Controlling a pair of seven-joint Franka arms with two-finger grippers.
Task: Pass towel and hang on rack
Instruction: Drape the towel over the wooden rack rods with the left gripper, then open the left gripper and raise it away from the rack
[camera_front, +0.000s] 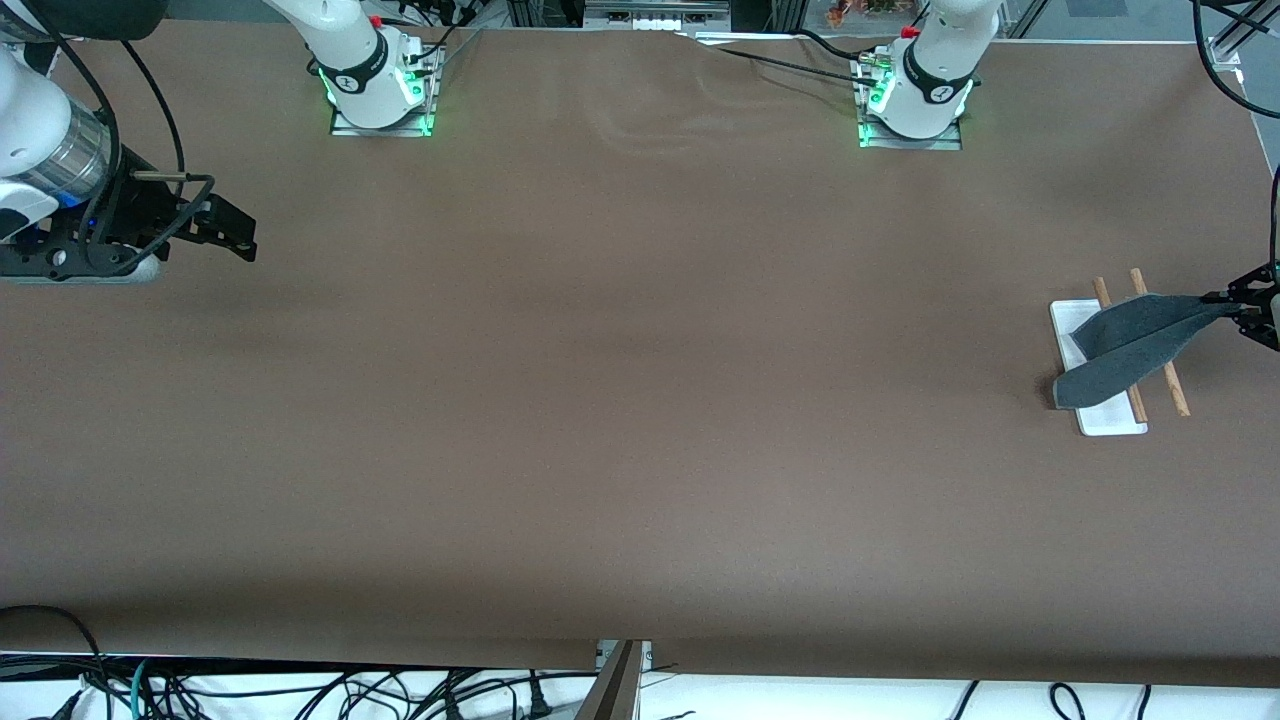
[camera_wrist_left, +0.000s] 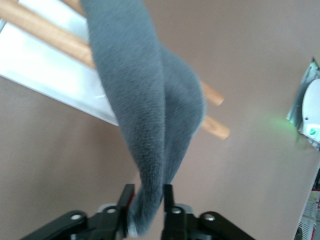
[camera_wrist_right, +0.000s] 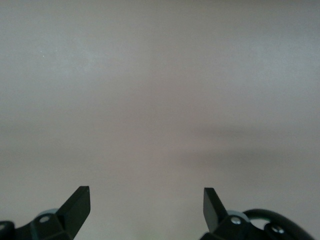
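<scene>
The towel (camera_front: 1135, 345) is being let go at one corner by the left gripper (camera_front: 1245, 300), over the left arm's end of the table (camera_front: 600, 400). In the left wrist view the two fingers (camera_wrist_left: 125, 202) are opening on both sides of the cloth. From that corner the towel is pulled out long and thin. It is draped across the two wooden rods of the rack (camera_front: 1110, 420) and over the white base. Its loose end hangs down close to the base's edge, nearer to the front camera.

The long line of the towel runs from the corner being let go, across both rods, down to the loose end. The rods are crossed at a slant, not straight across. That corner points toward the left gripper, and the loose end points toward the middle of the table.

Things could go wrong from here. Most of the cloth seems to lie on one side of the rods, so the towel could slide off as it is let go. If the corner is pulled more, the light rack could be dragged or tipped. The soft cloth could also be caught on a finger as the fingers are opened, and be lifted away again.

The right gripper (camera_front: 235, 235) is kept waiting over the right arm's end of the table, with its fingers spread wide and nothing between them.
</scene>
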